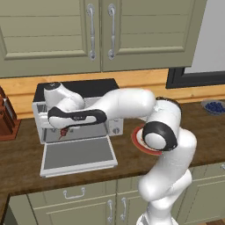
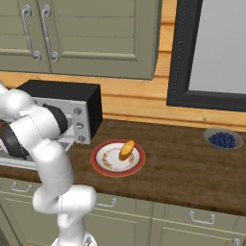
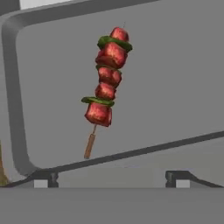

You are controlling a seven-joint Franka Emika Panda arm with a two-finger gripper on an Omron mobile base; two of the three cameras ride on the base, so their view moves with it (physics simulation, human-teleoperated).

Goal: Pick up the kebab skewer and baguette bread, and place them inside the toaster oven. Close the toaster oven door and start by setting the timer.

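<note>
Hand view shows the kebab skewer (image 3: 105,85), a thin wooden stick threaded with red meat chunks and green slices, lying free on the grey floor inside the boxy silver toaster oven (image 1: 79,110), at 12 o'clock from the two dark fingers (image 3: 111,179), which stand spread wide and hold nothing. The stubby golden baguette bread (image 2: 127,149) sits on a red-rimmed plate (image 2: 105,166) on the wooden bench (image 2: 187,168). Risk: pulling back carelessly could clip the lowered glass door (image 1: 79,156) or drag the skewer out.

I see dark wooden counter (image 2: 192,163) carrying toaster oven (image 1: 94,88), red-rimmed plate (image 2: 103,166), blueberry bowl (image 2: 222,140), knife block (image 1: 6,118) at left.
</note>
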